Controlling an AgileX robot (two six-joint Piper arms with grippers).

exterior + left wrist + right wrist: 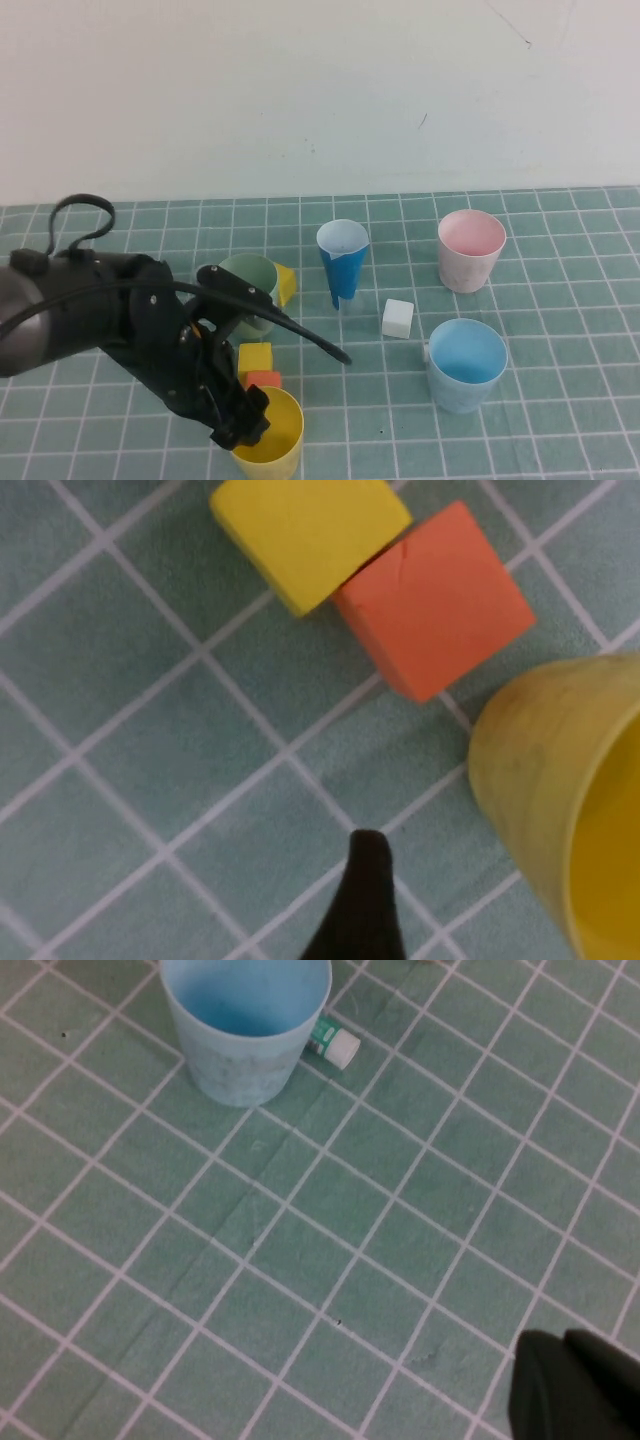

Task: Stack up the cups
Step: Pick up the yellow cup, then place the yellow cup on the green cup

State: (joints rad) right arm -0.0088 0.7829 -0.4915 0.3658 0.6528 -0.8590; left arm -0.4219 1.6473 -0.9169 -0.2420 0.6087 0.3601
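The yellow cup stands upright at the table's near edge. My left gripper is low at its left rim. In the left wrist view one black finger hangs above the mat just apart from the yellow cup's wall; the other finger is out of view, so the gripper looks open and holds nothing. The pale green cup is half hidden behind my left arm. The pink cup stands at the far right and the light blue cup in front of it. My right gripper is shut and empty, apart from the light blue cup.
A narrow dark blue cup stands mid-table. A yellow cube and an orange cube lie just behind the yellow cup, another yellow cube beside the green cup, and a white cube in the middle. A small capped vial lies by the light blue cup.
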